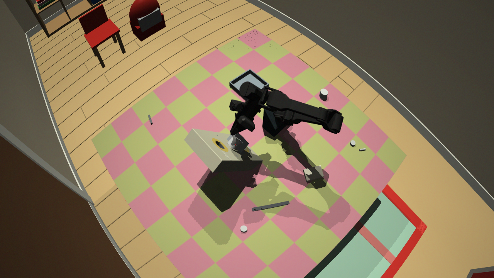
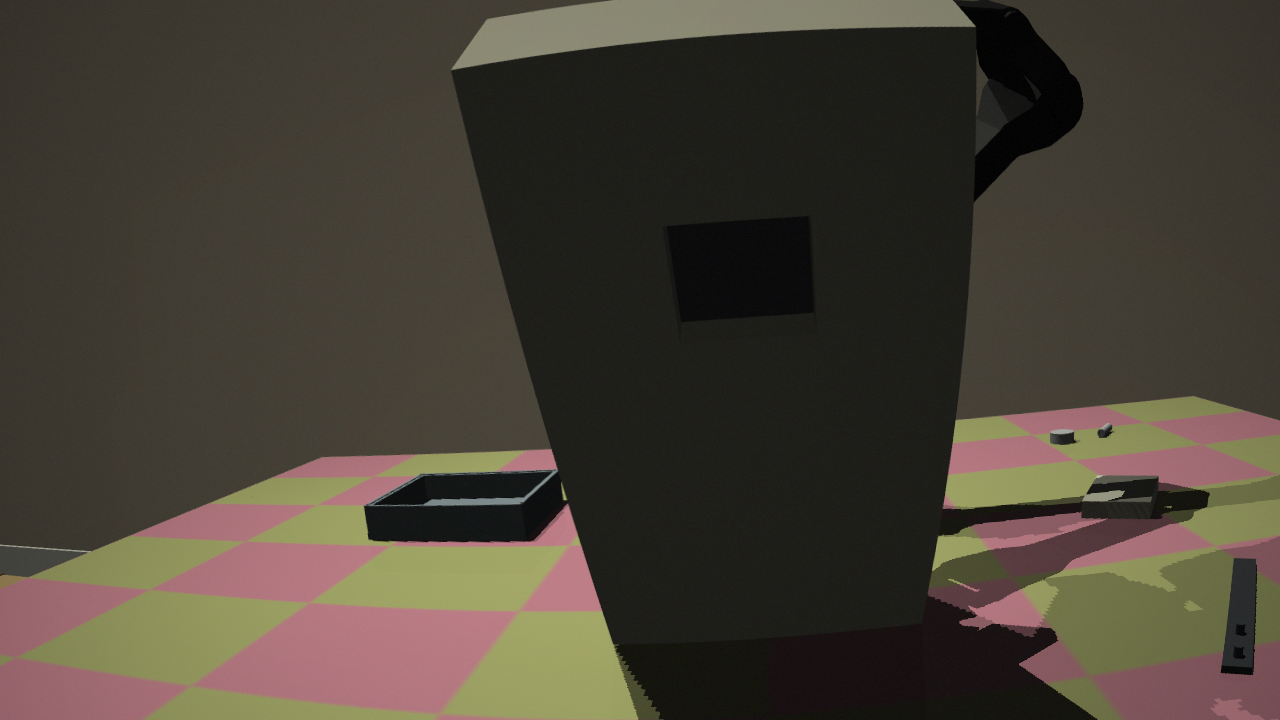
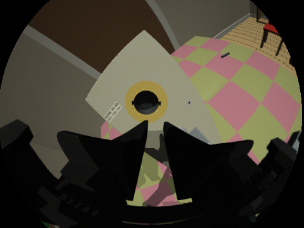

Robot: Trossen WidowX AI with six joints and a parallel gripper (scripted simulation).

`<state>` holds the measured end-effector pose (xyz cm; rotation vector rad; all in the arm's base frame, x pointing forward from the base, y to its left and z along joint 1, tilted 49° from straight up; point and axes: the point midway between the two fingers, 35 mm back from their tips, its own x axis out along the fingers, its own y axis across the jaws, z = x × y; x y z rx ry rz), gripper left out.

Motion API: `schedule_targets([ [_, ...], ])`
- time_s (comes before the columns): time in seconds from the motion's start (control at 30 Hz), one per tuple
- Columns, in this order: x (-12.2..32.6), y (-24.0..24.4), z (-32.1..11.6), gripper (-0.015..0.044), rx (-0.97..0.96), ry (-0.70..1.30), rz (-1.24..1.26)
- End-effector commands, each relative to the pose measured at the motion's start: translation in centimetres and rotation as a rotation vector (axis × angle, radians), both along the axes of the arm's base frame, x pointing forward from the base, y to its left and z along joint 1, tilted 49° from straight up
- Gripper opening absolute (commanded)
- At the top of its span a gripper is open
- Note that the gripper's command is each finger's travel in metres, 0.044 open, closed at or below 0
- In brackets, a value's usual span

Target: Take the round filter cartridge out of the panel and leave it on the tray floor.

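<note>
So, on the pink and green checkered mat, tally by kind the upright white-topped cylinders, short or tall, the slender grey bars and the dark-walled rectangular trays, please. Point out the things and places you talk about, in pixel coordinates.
Upright white-topped cylinders (image 1: 323, 94) (image 1: 352, 142) (image 1: 243, 228) (image 2: 1061, 437): 3
Slender grey bars (image 1: 270, 205) (image 1: 150, 119) (image 2: 1238, 608) (image 3: 225, 55): 2
Dark-walled rectangular tray (image 1: 250, 77) (image 2: 447, 522): 1
Total: 6

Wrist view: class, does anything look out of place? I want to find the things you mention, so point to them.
Yes: the pale grey cylindrical cartridge (image 1: 230, 140) (image 3: 182, 128), outside the yellow ring (image 1: 225, 149) (image 3: 129, 102), peeks from behind one finger of the black hand (image 1: 232, 133) (image 3: 156, 123), not between its fingertips; possibly it slipped.
</note>
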<state>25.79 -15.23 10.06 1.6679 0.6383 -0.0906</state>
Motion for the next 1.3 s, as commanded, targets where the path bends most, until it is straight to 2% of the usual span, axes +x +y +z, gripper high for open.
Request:
schedule_targets([
  [0.0, 0.9, -1.4, 1.2, 0.0094, 0.008, 0.0, 0.001],
  [0.3, 0.9, -1.4, 1.2, 0.0094, 0.008, 0.0, 0.001],
  [0.6, 0.5, -6.8, 5.8, 0.033, 0.003, 0.005, 0.0],
  [0.73, 0.4, -7.2, 6.3, 0.0435, 0.003, 0.004, 0.0],
  [0.8, 0.3, -6.7, 5.7, 0.0383, -0.034, 0.004, 0.032],
  [0.9, -0.2, -4.5, 3.4, 0.0305, -0.188, -0.006, 0.186],
  [1.13, -2.5, 1.5, -1.3, 0.0305, -0.511, -0.111, 0.64],
  [1.27, -3.2, 2.8, -2.1, 0.0305, -0.565, -0.153, 0.743],
])
